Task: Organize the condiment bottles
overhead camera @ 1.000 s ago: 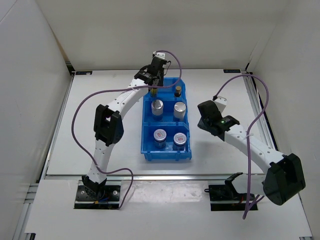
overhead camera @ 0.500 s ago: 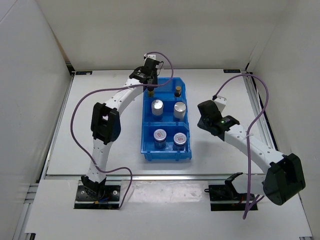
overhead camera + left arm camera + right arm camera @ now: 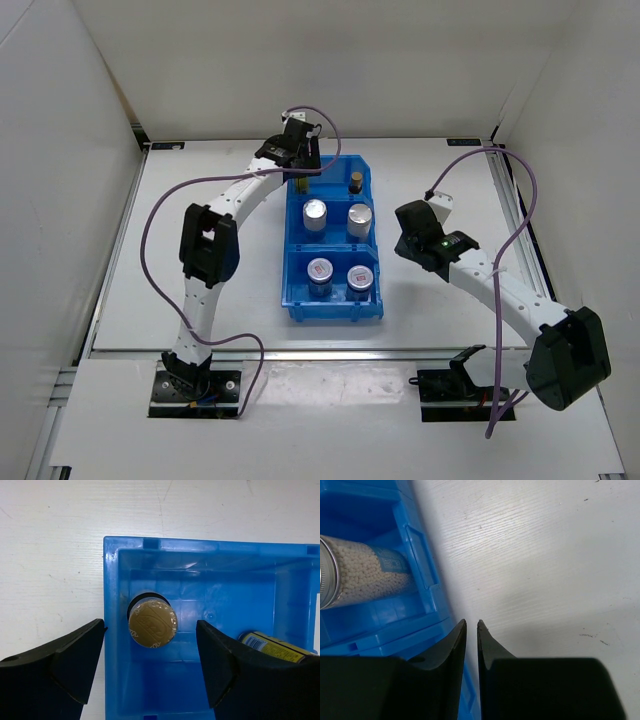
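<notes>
Left gripper (image 3: pixel 150 624) spread wide over the far compartment of the blue bin (image 3: pixel 200 560), its fingers (image 3: pixel 65 660) flanking an upright gold-capped bottle (image 3: pixel 152 625) without touching, my right gripper (image 3: pixel 471 625) pinched nearly closed and empty, low beside the bin's right wall.

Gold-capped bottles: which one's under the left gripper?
The bottle in the bin's far-left corner, below the open left gripper; the other stands far right.
</notes>
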Available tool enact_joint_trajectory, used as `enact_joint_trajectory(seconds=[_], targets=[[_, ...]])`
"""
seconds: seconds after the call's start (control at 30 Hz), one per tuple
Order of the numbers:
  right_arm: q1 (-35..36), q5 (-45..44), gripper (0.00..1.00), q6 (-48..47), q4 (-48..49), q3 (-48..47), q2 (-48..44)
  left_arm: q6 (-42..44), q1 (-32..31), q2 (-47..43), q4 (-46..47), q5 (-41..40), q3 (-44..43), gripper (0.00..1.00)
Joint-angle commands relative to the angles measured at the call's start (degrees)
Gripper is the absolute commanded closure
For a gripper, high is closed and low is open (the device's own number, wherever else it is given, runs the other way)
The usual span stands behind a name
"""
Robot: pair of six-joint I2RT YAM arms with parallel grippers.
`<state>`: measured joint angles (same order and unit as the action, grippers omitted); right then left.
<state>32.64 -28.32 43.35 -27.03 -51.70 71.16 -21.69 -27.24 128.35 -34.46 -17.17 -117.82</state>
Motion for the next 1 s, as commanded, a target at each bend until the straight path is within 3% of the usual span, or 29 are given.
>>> enact_joint_trajectory(seconds=[0.0,0.07,0.1,0.13,0.23,0.27,0.3,0.37,0.4,0.43,0.53,0.57,0.77,0.9,0.97], targets=[[-0.30,-0.60,0.82,0.33,1.27,-1.82,0.04,-0.89,-0.09,-4.87,-0.52,0.91,0.49,0.15],[-0.30,-0.60,0.82,0.33,1.27,-1.82,0.04,-0.37,-0.09,-6.35,-0.52,0.91,0.49,0.12],[-0.30,-0.60,0.79,0.33,1.27,-1.82,0.04,-0.37,-0.09,-7.06,-0.52,0.91,0.49,0.00],[-0.30,-0.60,0.78,0.33,1.27,-1.82,0.04,0.15,-0.09,-8.02,-0.52,0.13,0.49,0.00],[-0.30,-0.60,0.61,0.33,1.27,-1.82,0.04,2.34,-0.09,-13.11,-0.52,-1.37,0.49,0.00],[-0.30,-0.60,0.53,0.33,0.75,-1.82,0.04,2.88,-0.09,-16.61,-0.52,-2.25,0.49,0.00],[-0.30,-0.60,0.36,0.33,0.75,-1.82,0.04,2.88,-0.09,-18.73,-1.13,-2.78,0.49,0.00],[-0.30,-0.60,0.19,0.94,0.22,-1.82,0.04,3.50,-0.09,-23.65,-1.84,-3.93,4.25,0.00],[-0.30,-0.60,0.04,0.94,0.22,-1.82,0.04,3.50,-0.09,-29.68,-1.84,-4.71,6.53,0.00],[-0.30,-1.12,0.00,0.94,0.22,-1.82,-0.49,3.50,-0.09,-32.96,-1.84,-5.59,12.38,0.00],[-0.30,-1.13,0.00,0.94,-0.30,-1.82,-0.49,2.36,-0.09,-46.32,0.35,-7.43,23.47,0.00],[-0.82,-1.13,0.00,0.94,-0.83,-1.82,-0.49,3.05,-0.09,-49.75,1.05,-7.44,31.78,0.00],[-0.83,-0.60,0.00,0.94,-0.84,-1.92,-1.27,7.63,1.05,-76.03,6.24,-12.70,62.29,0.00],[-0.83,0.37,0.00,-0.99,2.33,0.46,-3.56,10.34,0.62,-89.92,9.92,-16.82,74.63,0.00],[-0.83,0.37,0.00,-0.99,2.33,0.46,-3.57,11.66,-1.22,-97.13,12.65,-17.54,76.85,0.00]])
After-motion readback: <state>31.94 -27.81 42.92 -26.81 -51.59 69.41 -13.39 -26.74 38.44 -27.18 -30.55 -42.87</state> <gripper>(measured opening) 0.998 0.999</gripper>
